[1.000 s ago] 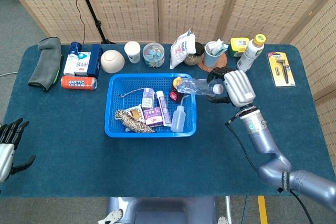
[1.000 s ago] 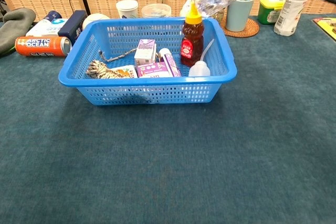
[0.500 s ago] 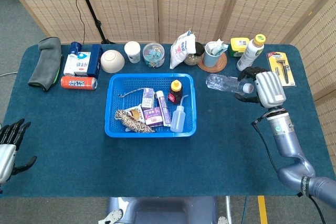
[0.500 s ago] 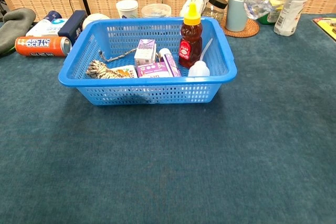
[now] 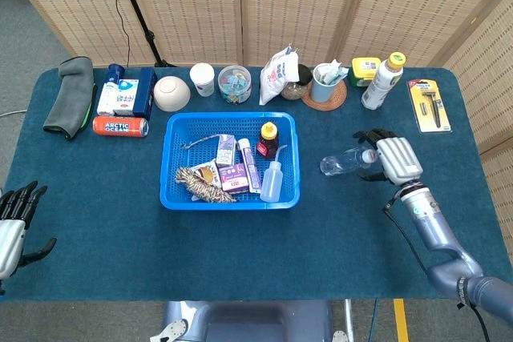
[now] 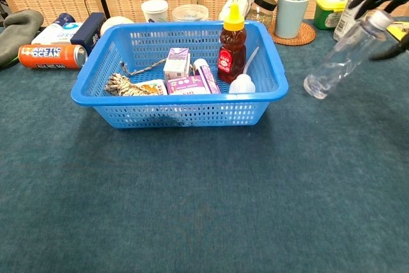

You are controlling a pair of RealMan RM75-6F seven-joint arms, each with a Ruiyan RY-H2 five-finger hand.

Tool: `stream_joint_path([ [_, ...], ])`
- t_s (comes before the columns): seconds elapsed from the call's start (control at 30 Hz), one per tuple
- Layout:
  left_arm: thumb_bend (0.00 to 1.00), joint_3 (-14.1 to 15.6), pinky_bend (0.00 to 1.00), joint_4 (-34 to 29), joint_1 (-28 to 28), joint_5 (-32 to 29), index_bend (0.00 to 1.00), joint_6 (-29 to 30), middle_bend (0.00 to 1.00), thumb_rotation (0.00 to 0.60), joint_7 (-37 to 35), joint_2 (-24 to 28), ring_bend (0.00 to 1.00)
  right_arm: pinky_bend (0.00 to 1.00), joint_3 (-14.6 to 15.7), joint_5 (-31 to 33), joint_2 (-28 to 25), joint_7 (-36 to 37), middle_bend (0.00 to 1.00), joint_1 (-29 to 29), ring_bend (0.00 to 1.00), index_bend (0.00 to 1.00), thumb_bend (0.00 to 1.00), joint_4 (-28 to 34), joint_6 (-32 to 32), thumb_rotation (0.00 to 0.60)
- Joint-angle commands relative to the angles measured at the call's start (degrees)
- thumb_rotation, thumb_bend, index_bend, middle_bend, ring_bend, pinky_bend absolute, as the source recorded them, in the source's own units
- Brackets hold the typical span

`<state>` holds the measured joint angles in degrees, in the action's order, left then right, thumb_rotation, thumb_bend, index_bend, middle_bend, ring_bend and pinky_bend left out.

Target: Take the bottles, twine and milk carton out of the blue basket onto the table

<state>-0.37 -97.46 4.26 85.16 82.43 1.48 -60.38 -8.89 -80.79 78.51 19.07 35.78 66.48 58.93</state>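
The big blue table [image 5: 120, 198] fills most of the head view. In the middle sits the blue basket [image 5: 178, 198]. It holds the twine [image 5: 200, 185], the milk carton [image 5: 227, 150], a honey bottle [image 5: 268, 139] and a small white squeeze bottle [image 5: 272, 182], so most of the job looks undone.

To the right of the basket, the right hand [image 5: 390, 158] has its fingers open around the cap end of a clear bottle [image 5: 343, 161]. The bottle tilts down toward the table, likely so it can be stood there. It is outside the basket, with bare table under it and room on all sides.

At the lower left edge, the left hand [image 5: 14, 218] holds nothing, with its fingers a little apart, well away from the basket.

Cups and jars line the top edge, so the free room is lower down.
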Motion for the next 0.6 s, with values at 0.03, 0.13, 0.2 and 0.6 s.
stream_joint_path([
  [0.03,0.23,0.0,0.0,0.1,0.0,0.0,0.0,-0.1,0.0,0.6,-0.2,0.1,0.0,0.0,0.1,0.1,-2.5,-1.3,0.0,0.6,0.0,0.0,0.0,3.1,-1.2,0.6],
  [0.13,0.23,0.0,0.0,0.1,0.1,0.0,0.0,-0.1,0.0,0.6,-0.4,0.1,0.0,0.0,-1.2,0.8,-3.3,-1.2,0.0,1.0,0.0,0.0,0.0,4.2,-0.7,0.6],
  [0.2,0.23,0.0,0.0,0.1,0.1,0.0,0.0,-0.1,0.0,0.6,-0.5,0.2,0.0,0.0,-2.3,1.0,-3.7,-0.1,0.0,1.4,0.0,0.0,0.0,4.8,-0.4,0.6],
  [0.6,0.23,-0.2,0.0,0.2,0.3,-0.9,0.0,-0.7,0.0,0.6,0.2,-0.1,0.0,0.01,-9.9,4.6,-1.3,8.6,0.0,9.4,0.0,0.0,0.0,2.5,-5.6,0.6],
])
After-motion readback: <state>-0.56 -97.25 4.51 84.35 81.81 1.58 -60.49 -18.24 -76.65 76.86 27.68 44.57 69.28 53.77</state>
